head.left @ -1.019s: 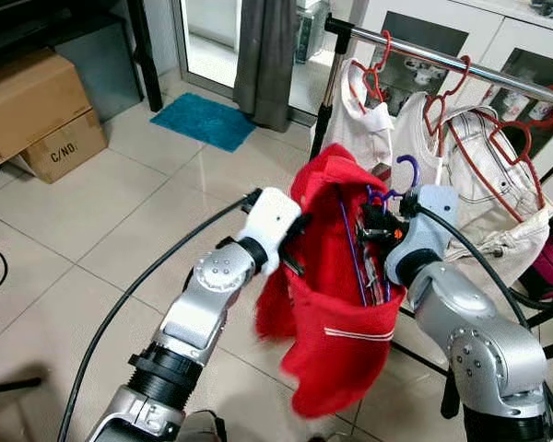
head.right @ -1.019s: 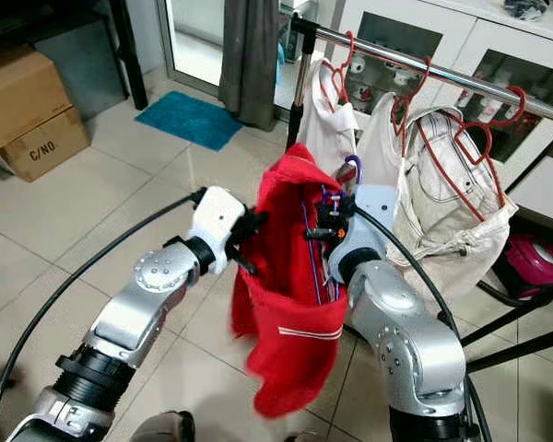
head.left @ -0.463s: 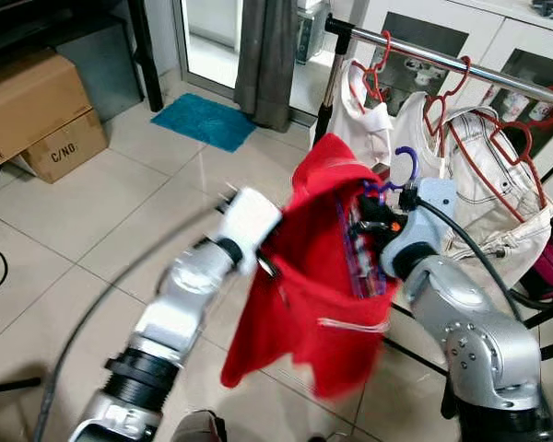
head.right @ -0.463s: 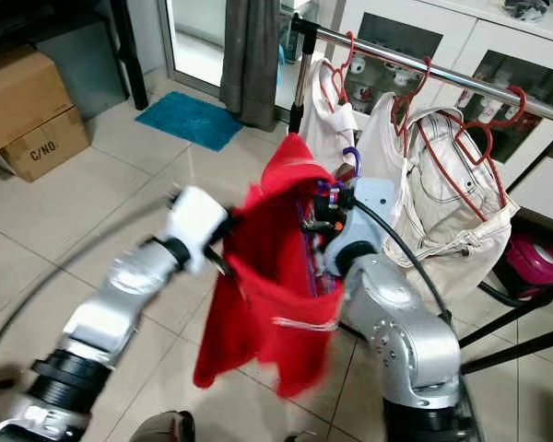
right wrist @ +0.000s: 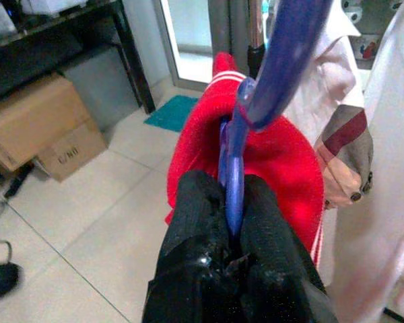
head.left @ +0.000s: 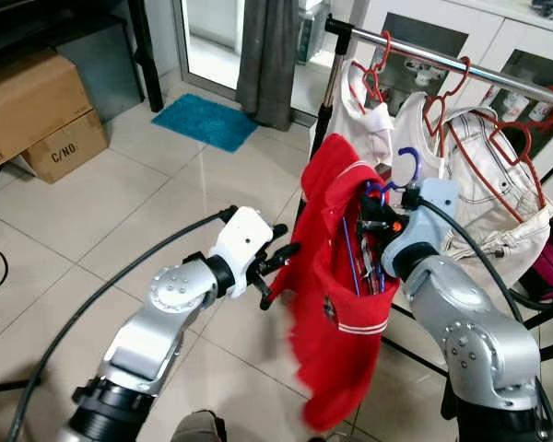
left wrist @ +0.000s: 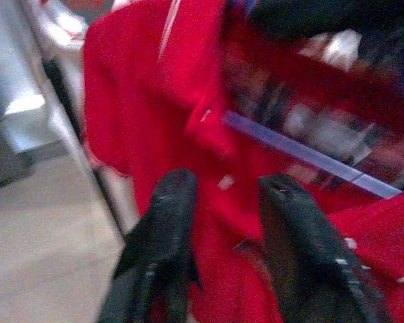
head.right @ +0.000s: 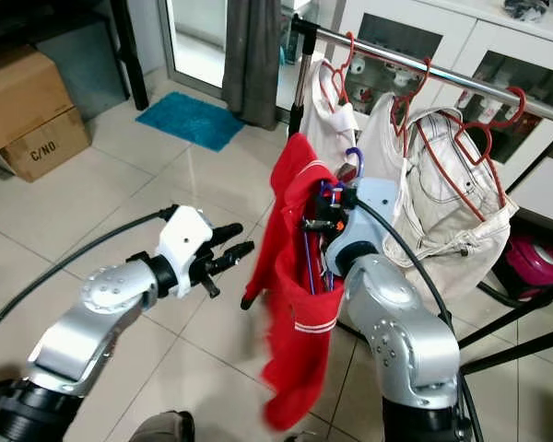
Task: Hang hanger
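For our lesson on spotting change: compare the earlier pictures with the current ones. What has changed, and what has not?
The left gripper has let go of the red shirt and drawn back to the robot's left, fingers open. The shirt now hangs down freely. The right gripper still pinches the purple hanger carrying the shirt, below the rail.

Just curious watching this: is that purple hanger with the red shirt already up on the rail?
Not yet. The right gripper holds the purple hanger below the rail, its hook free.
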Motion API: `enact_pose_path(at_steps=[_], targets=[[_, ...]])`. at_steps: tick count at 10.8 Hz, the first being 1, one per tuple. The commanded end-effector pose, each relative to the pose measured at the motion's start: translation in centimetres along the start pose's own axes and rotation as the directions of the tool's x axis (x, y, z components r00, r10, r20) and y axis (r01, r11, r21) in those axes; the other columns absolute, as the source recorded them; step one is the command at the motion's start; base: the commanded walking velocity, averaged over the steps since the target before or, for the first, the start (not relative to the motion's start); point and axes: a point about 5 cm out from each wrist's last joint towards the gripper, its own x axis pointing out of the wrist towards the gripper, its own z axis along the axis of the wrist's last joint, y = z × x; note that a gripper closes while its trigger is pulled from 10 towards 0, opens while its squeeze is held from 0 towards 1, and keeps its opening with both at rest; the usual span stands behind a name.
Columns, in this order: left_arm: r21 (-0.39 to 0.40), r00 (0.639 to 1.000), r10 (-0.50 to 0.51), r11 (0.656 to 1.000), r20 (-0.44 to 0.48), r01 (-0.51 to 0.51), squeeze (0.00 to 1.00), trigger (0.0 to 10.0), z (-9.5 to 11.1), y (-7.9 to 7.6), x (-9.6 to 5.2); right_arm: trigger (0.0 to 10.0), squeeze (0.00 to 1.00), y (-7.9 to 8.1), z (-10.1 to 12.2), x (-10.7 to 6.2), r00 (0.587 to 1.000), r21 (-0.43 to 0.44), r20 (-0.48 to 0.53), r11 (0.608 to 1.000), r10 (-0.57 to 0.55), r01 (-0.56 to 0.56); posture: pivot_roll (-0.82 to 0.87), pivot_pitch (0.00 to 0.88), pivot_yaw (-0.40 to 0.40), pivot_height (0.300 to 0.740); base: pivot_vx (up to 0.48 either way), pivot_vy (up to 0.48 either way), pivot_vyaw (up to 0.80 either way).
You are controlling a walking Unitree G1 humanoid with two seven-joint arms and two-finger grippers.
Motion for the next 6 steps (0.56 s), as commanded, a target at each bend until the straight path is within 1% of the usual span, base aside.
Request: enact_pose_path(at_steps=[1, 2, 3, 4, 5, 6], targets=[[-0.046, 0.992, -0.1, 0.994, 0.077, 0.103, 1.0, 10.0, 1.2, -0.9, 0.4, 10.0, 0.0, 0.1, 1.2, 0.2, 0.999, -0.034, 0.048, 0.999, 0.012, -0.01, 0.03, 0.081, -0.096, 0.74, 0.0, 0.0, 0.0], [-0.087, 0.974, -0.203, 0.973, 0.097, 0.212, 1.0, 10.0, 1.2, -1.5, 0.6, 10.0, 0.0, 0.2, 1.4, 0.3, 0.999, -0.051, 0.049, 0.999, 0.021, -0.019, 0.03, 0.08, -0.096, 0.74, 0.0, 0.0, 0.0], [-0.109, 0.935, -0.348, 0.929, 0.076, 0.354, 1.0, 10.0, 0.7, -2.1, 0.9, 10.0, 0.0, 0.4, 1.8, 0.4, 0.998, -0.082, 0.052, 0.996, 0.031, -0.026, 0.02, 0.075, -0.099, 0.74, 0.0, 0.0, 0.0], [-0.12, 0.859, -0.511, 0.852, 0.022, 0.51, 1.0, 10.0, 0.0, -2.7, 0.8, 10.0, 0.0, 0.6, 2.4, 0.5, 0.997, -0.093, 0.064, 0.995, 0.042, -0.036, 0.01, 0.071, -0.092, 0.74, 0.0, 0.0, 0.0], [-0.124, 0.836, -0.548, 0.828, 0.028, 0.546, 1.0, 10.0, 0.1, -2.8, 0.8, 10.0, 0.0, 0.8, 2.6, 0.5, 0.997, -0.096, 0.068, 0.995, 0.046, -0.04, 0.01, 0.069, -0.089, 0.74, 0.0, 0.0, 0.0], [-0.119, 0.814, -0.578, 0.805, 0.06, 0.581, 0.0, 10.0, 0.6, -2.7, 1.1, 10.0, 0.0, 1.0, 2.7, 0.6, 0.996, -0.096, 0.072, 0.994, 0.057, -0.05, 0.0, 0.064, -0.083, 0.74, 0.0, 0.0, 0.0]])
